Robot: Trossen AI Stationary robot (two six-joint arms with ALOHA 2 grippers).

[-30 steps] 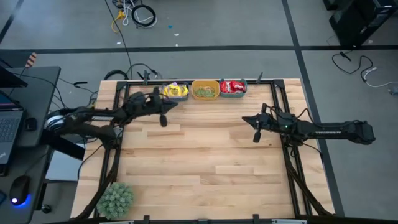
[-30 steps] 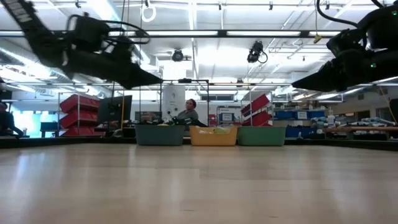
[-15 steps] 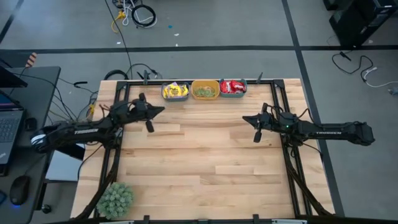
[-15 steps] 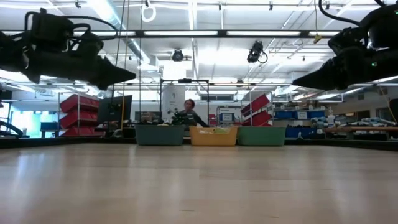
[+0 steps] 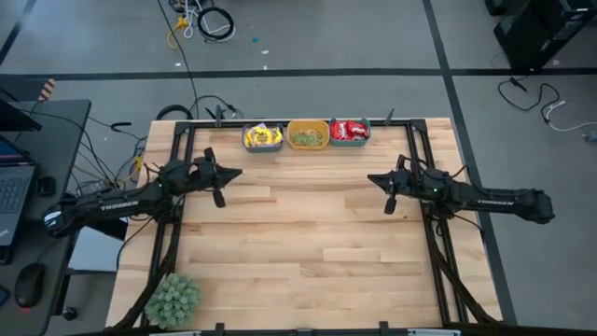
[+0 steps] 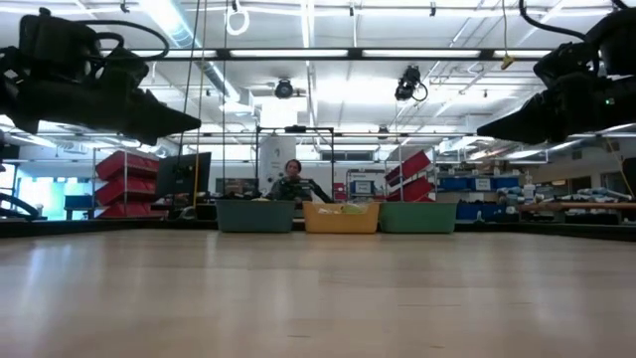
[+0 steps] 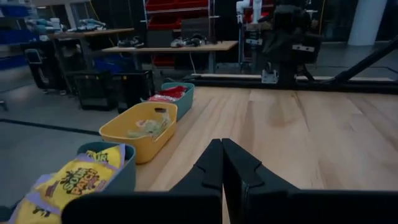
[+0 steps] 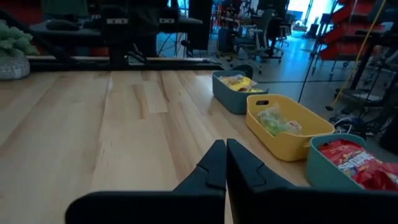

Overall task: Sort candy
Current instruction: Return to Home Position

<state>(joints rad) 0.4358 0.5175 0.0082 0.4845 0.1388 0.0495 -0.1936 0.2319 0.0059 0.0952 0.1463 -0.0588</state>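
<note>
The candy lies in three bins at the table's far edge. Yellow packets [image 5: 262, 137] fill the left teal bin [image 7: 127, 170]. Pale green packets [image 5: 307, 138] lie in the yellow-orange bin [image 8: 292, 149]. Red packets [image 5: 350, 131] fill the right teal bin [image 8: 326, 172]. My left gripper [image 5: 237, 172] hangs shut and empty above the table's left part, near the bins. My right gripper [image 5: 371, 179] hangs shut and empty above the right part. Both point level toward the table's middle.
A fuzzy green ball-shaped plant [image 5: 173, 299] stands at the table's near left corner. A black frame [image 5: 410, 140] runs along the table's left, right and far sides. The bare wood [image 5: 308, 233] between the arms holds nothing. A person [image 6: 292, 182] sits in the room beyond the bins.
My left gripper has drawn back from the left teal bin toward the table's left edge and a little toward the near edge, still shut. My right arm has kept almost still.
</note>
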